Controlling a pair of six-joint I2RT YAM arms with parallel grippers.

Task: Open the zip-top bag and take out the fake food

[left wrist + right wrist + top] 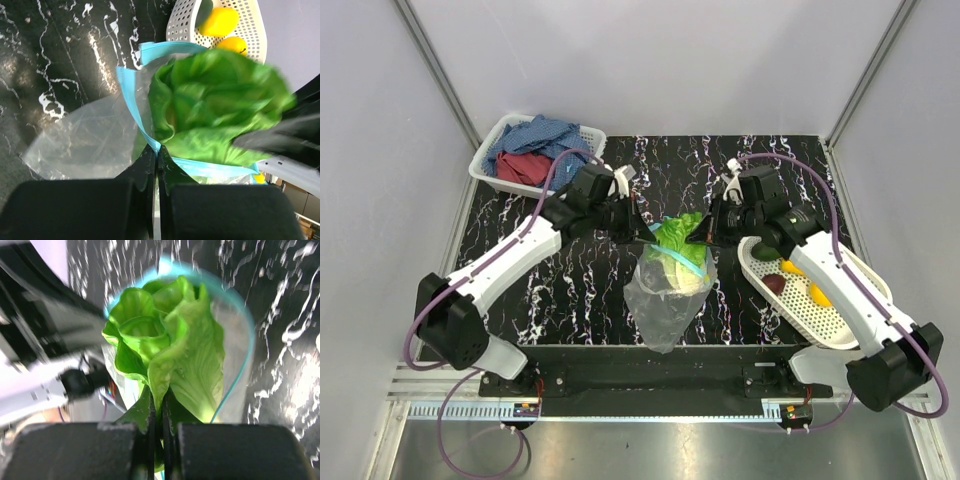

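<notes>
The clear zip-top bag (665, 295) hangs open mid-table, its teal zip strip (131, 95) spread round a light-green lettuce (682, 238) that sticks out of the mouth. My left gripper (158, 148) is shut on the zip strip at the bag's left rim. From the right, my right gripper (161, 397) is shut on a leaf edge of the lettuce (170, 340). More fake food lies in the white oval basket (840, 325): yellow lemons (817, 294), a dark red piece (775, 283) and a dark green piece (765, 252).
A white rectangular basket (492, 150) with blue and red cloths stands at the back left. The oval basket lies along the right side under my right arm. Grey walls close in the black marbled table (570, 290).
</notes>
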